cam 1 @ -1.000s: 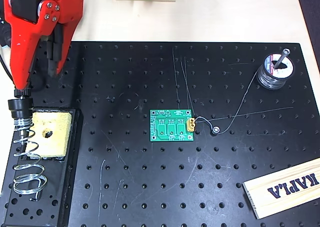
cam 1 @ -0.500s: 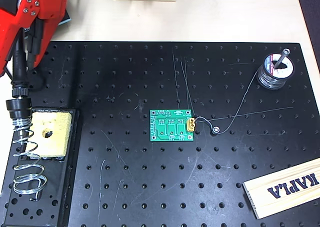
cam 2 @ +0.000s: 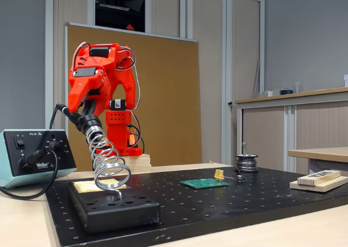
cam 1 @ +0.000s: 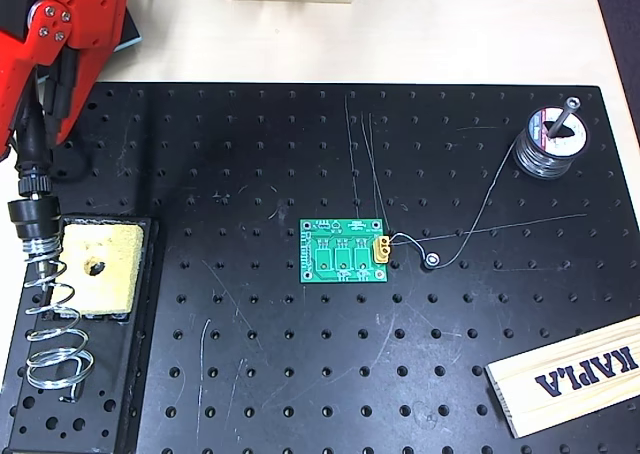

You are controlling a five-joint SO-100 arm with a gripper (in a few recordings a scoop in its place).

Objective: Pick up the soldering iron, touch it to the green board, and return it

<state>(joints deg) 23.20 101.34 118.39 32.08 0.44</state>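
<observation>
Black perforated board [cam 1: 300,374] covers most of the light table, with a wood panel and cabinets behind it in the fixed view. Nearest to the red gripper [cam 1: 38,124] is the soldering iron [cam 1: 30,189]: its black handle sits in the top of the coil stand [cam 2: 109,168], and its rear part goes up between the fingers [cam 2: 81,103]. I cannot tell if the fingers press on the handle or only stand around it, and how wide they are open is not clear in either view. Just below the fingers, beside the coil, lies the yellow sponge [cam 1: 95,269] in the stand's black base.

Further from the fingers, well apart toward the middle of the perforated board, lies the green board [cam 1: 345,252] with its yellow connector at one edge. A thin solder wire [cam 1: 480,214] runs from there to the spool [cam 1: 548,144], which is farthest.

In my judgement the main risk is at the coil. If the grip is weak or off-centre, the iron may slip or tilt when lifted, and the tip could catch in the coil turns and pull the stand. The black cable [cam 2: 38,190] to the Weller box [cam 2: 35,157] could also drag the handle sideways. Later, near the green board, the tip may hook the loose wire and shift the board.
</observation>
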